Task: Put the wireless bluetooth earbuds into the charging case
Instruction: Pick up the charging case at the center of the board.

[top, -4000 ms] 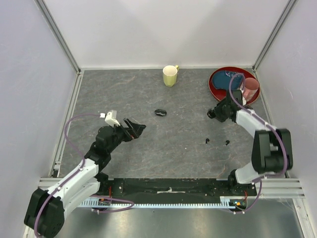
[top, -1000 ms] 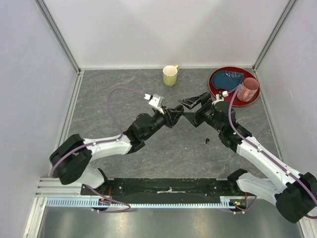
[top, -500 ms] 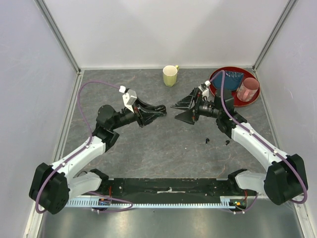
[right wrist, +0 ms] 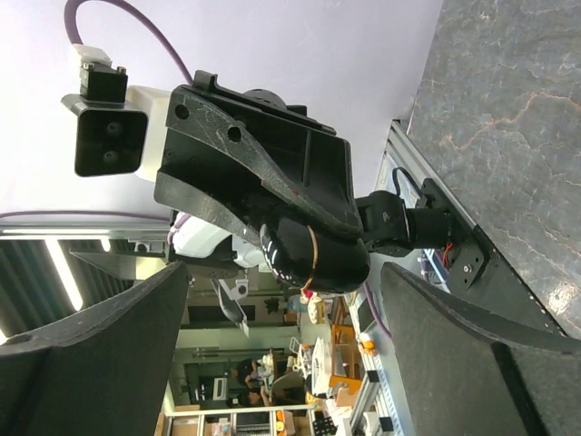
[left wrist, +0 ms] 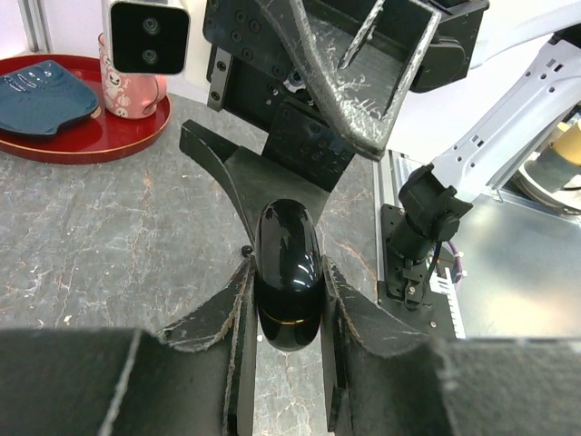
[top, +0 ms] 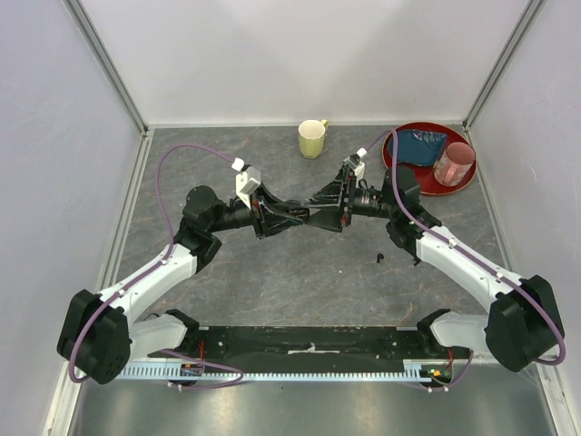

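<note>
Where the two arms meet over the middle of the tabletop (top: 272,282), the left fingers (left wrist: 227,318) are clenched on the charging case (left wrist: 288,263). One pad presses against each long side of the glossy black oval, whose length points away from the wrist. Seen from the right wrist, the case is carried clear of the tabletop. The right fingers (right wrist: 100,363) face it head-on and stand spread wide, grasping nothing; whether their tips touch the case cannot be told. One earbud (top: 378,259) lies on the tabletop just beside the right forearm, well apart from the case. At the far edge stands a yellow mug (top: 312,138). To its right, a red tray (top: 416,169) carries a blue dish (top: 423,143) and a pink cup (top: 455,163).
</note>
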Controlling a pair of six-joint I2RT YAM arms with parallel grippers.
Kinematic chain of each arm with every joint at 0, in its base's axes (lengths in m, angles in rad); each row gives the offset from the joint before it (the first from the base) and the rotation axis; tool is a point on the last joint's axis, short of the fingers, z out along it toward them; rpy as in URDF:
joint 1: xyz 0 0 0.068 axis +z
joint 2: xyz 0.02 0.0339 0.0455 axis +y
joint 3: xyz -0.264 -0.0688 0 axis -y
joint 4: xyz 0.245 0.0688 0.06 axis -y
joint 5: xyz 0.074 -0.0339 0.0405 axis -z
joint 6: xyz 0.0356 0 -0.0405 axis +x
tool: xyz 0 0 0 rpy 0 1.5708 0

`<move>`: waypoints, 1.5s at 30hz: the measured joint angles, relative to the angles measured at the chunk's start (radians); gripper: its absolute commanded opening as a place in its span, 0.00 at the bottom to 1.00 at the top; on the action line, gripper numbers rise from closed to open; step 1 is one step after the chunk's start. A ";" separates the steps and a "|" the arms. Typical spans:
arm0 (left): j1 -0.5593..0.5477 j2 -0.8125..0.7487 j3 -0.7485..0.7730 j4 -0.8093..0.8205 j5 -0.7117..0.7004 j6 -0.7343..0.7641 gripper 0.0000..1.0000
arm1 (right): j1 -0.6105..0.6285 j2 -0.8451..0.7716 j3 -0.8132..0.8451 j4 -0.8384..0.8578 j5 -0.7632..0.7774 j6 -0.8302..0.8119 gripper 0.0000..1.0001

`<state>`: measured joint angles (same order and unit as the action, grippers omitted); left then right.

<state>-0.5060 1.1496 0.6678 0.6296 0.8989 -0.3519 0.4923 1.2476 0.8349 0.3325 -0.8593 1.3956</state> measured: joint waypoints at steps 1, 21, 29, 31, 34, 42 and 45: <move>0.000 0.000 0.000 0.000 0.001 0.000 0.02 | 0.002 0.001 -0.003 0.007 0.000 0.005 0.87; 0.000 0.008 0.001 -0.011 0.021 0.000 0.02 | 0.034 0.057 -0.125 0.214 0.053 0.210 0.64; 0.000 0.014 0.001 -0.023 0.020 0.001 0.02 | 0.043 0.087 -0.143 0.301 0.062 0.304 0.66; 0.000 0.015 0.001 -0.023 0.021 0.002 0.02 | 0.047 0.093 -0.145 0.306 0.066 0.315 0.66; 0.000 0.018 0.001 -0.023 0.021 0.003 0.02 | 0.049 0.097 -0.147 0.307 0.071 0.330 0.63; -0.007 0.020 0.003 -0.033 0.021 0.008 0.02 | 0.050 0.097 -0.175 0.365 0.077 0.376 0.44; -0.009 0.020 0.003 -0.045 0.021 0.010 0.11 | 0.052 0.098 -0.195 0.396 0.082 0.400 0.35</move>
<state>-0.5152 1.1698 0.6712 0.5842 0.9195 -0.3420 0.5446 1.3457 0.6403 0.7284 -0.7769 1.7954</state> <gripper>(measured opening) 0.336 0.553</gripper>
